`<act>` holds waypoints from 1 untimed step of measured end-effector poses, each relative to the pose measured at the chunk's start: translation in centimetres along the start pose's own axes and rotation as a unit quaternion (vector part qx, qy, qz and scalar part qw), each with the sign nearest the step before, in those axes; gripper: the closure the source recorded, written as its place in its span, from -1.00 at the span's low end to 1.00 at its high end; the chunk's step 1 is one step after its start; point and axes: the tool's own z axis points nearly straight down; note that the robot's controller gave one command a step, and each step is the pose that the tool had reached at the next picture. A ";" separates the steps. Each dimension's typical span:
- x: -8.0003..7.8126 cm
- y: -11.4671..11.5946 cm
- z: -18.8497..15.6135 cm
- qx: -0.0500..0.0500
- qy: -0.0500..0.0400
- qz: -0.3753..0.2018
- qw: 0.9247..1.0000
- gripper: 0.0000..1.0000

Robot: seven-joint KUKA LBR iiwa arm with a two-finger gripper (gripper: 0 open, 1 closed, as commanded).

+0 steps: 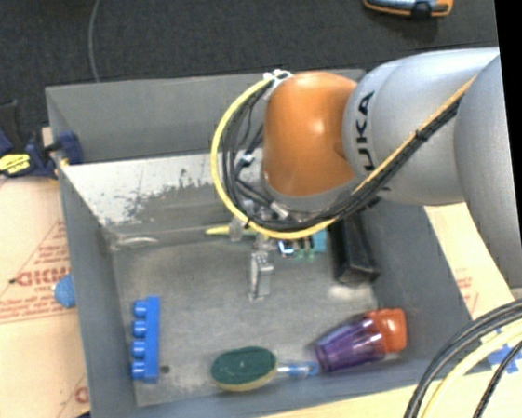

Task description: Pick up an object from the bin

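While the arm (420, 129) hovers, the bin (95, 297) holds brick (145, 340), brush (243, 367), bottle (358, 340).

My claw (261, 276) hangs over the middle of the bin (95, 269). A studded block (146, 339) lies left, a round brush (244, 367) in front (bottle (362, 340) just right of it), and a box (352, 247) behind the bottle.

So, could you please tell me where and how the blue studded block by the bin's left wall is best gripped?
Probably from straight above, pinching the blue block across its narrow width at mid-length: it lies flat, with the left wall close.
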 end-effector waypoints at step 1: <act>-0.5 -5.5 0.5 -0.002 -0.003 0.064 0.998 -1.00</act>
